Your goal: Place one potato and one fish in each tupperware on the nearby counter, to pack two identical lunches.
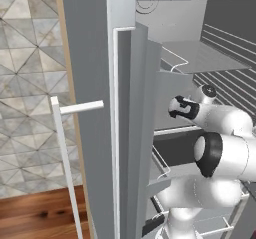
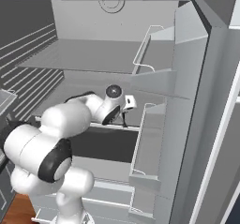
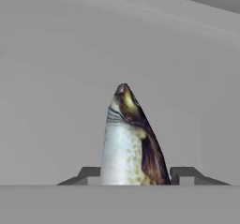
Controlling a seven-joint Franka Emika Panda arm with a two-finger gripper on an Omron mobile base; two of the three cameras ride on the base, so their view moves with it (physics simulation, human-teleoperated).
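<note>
From the base views, the arm reaches into an open fridge (image 2: 154,49), its gripper (image 2: 125,109) deep between shelves. In the hand view, the fish (image 3: 127,138) stands between the fingertips (image 3: 89,174), apparently clamped; pinched near one end, it could swing loose or snag a shelf rail on withdrawal.

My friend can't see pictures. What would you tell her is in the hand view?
A mottled brown and white fish stands up between the end effector and its two dark fingertips, its pointed head aimed away from the camera. Behind it is a plain pale grey surface.
</note>
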